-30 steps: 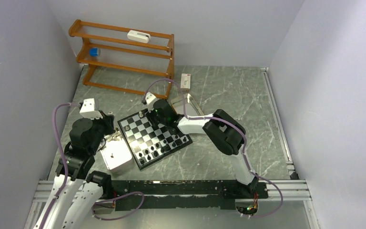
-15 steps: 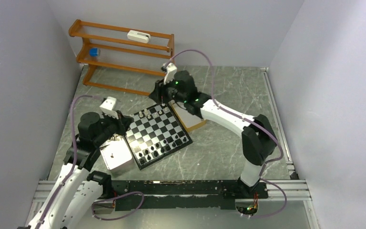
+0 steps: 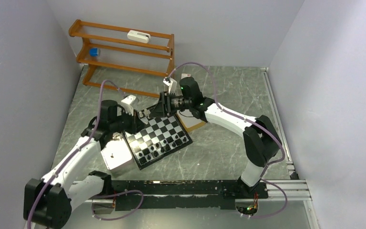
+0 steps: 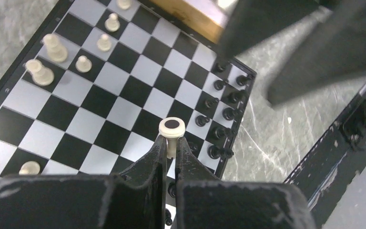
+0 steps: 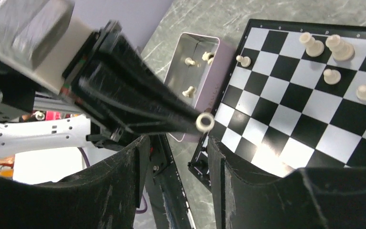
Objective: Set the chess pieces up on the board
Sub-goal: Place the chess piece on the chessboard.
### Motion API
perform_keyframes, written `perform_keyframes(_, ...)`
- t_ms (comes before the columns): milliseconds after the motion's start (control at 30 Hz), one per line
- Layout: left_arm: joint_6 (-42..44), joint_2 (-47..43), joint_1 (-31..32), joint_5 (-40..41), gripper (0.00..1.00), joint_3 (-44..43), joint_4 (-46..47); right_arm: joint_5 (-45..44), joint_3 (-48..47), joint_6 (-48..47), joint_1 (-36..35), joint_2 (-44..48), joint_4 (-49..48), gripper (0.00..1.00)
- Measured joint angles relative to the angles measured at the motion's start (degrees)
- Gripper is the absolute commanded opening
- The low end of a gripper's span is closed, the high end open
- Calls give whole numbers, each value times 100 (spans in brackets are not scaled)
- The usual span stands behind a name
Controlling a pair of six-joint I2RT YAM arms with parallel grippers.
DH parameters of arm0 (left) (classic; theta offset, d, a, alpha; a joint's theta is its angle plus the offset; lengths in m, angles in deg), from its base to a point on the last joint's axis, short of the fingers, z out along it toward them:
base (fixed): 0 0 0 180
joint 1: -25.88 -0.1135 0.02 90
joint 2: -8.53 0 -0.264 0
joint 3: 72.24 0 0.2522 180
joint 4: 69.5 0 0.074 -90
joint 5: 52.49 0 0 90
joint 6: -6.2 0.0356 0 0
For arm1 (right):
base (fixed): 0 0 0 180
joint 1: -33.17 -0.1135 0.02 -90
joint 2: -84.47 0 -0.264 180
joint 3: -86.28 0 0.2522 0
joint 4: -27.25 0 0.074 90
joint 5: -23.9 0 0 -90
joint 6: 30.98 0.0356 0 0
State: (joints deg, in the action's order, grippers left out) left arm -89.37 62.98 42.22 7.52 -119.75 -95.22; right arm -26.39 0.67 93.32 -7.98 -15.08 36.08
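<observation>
Above far corner of board [image 3: 159, 138]: black rows set along near edge, only a few cream pcs [image 4: 52, 47] on far side, more lying in metal tray [image 5: 198, 52] just beside.

Left gripper [image 4: 170, 143]: pinched tight on stem of one cream piece [image 4: 171, 128], held off the squares, base outward.

Right gripper [image 5: 177, 140]: jaws apart, nothing in them, tip to tip w/ left.

Piece just ahead of that gap, nearer its rt finger, long axis approx. along rt's approach, base-on. Looks like a handover; prob needs rt to close across the piece w/o knocking it.
</observation>
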Motion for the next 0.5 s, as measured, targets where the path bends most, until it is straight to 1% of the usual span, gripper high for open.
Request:
perform_keyframes(133,-551,824,0,275,5,-704,-415,-131,332,39,107,315,9,52)
perform_keyframes(267,-1012,1672,0,105,5,-1397,-892,-466,610,35,254,785,4,52)
perform_keyframes(433,-1486,2055,-33,-140,5,-1729,-1460,-870,935,-52,306,1370,-48,53)
perform_keyframes(500,-1510,2103,-48,-317,5,-1860,-1593,-949,1021,-162,304,1508,-122,53)
